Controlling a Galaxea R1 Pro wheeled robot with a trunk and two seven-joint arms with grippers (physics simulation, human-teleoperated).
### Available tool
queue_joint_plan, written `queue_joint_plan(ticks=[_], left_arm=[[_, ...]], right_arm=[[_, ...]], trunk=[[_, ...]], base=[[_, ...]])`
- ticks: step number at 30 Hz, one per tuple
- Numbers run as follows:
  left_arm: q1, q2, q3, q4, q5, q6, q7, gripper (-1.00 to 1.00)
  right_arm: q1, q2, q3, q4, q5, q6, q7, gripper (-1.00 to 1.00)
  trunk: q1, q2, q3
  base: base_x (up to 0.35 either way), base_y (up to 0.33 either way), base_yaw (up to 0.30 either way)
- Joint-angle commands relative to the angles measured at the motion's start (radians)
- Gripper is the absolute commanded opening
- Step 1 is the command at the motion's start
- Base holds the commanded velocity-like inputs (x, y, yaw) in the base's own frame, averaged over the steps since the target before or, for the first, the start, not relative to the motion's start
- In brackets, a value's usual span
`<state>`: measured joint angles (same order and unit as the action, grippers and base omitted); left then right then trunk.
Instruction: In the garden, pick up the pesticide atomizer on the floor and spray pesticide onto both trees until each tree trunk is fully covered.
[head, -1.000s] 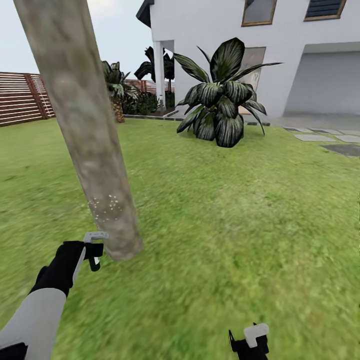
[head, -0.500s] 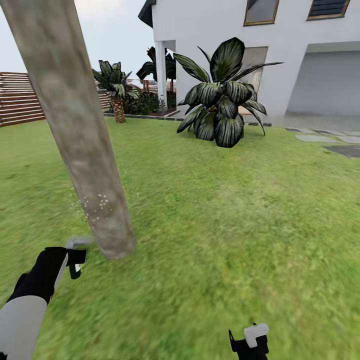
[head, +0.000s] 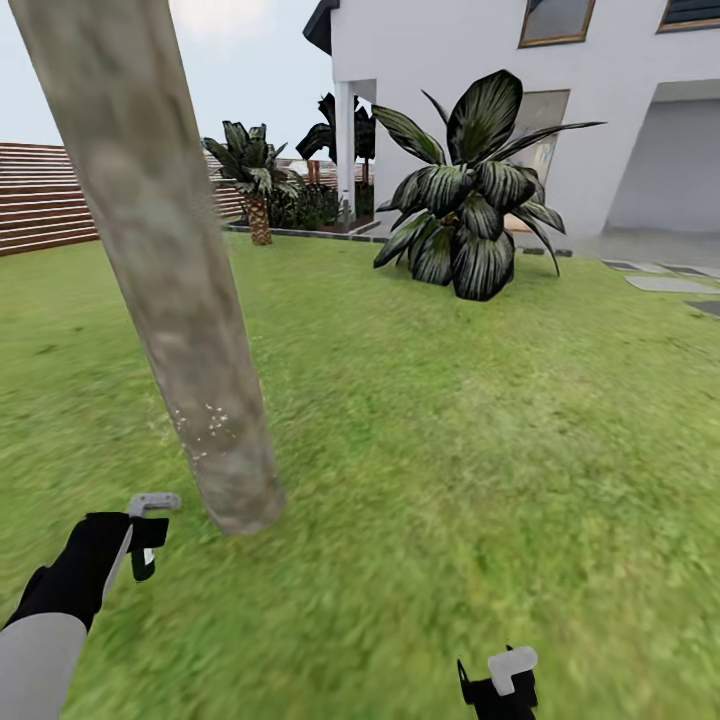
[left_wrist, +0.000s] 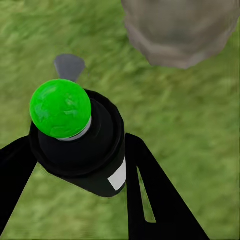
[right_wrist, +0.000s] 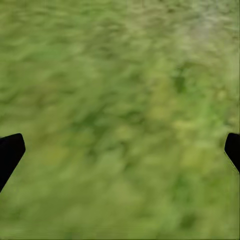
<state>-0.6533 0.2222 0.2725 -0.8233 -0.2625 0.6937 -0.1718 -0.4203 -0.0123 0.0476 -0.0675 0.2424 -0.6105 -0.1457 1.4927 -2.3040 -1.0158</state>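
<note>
Atomizer (left_wrist: 77, 140) nozzle toward trunk (head: 170, 290)

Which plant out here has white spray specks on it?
The thick bare tree trunk beside the left gripper; specks dot its lower part. The broad-leaved plant and small palm show none.

A white house (head: 450, 60) stands behind a big dark-leaved plant (head: 470, 215). A short palm (head: 255, 175) grows near the porch column (head: 346, 150); grey paving slabs (head: 672, 284) lie at the right.
</note>
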Motion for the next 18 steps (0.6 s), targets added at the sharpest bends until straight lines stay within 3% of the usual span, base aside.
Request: queue_joint_plan(ticks=[1,5,14,18], left_arm=[[0.001,-0.003,-0.006,0.000,0.000,0.000,0.000,-1.00],[0.003,-0.014,-0.008,-0.001,0.005,0.000,0.000,-1.00],[0.003,-0.027,-0.007,0.002,0.003,0.000,-0.001,-1.00],[0.004,-0.027,-0.007,0.003,0.002,0.000,0.000,-1.00]], right_arm=[[0.000,0.000,0.000,0.000,0.000,0.000,0.000,1.00],[0.000,0.000,0.000,0.000,0.000,0.000,0.000,1.00],[0.000,0.000,0.000,0.000,0.000,0.000,0.000,1.00],[0.000,0.000,0.000,0.000,0.000,0.000,0.000,1.00]], trunk=[[0.000,0.000,0.000],[0.000,0.000,0.000],[0.000,0.000,0.000],[0.000,0.000,-0.003]], base=[[0.291,-0.131,0.000],[0.206,-0.191,0.000],[0.026,-0.253,0.003],[0.068,-0.045,0.186]])
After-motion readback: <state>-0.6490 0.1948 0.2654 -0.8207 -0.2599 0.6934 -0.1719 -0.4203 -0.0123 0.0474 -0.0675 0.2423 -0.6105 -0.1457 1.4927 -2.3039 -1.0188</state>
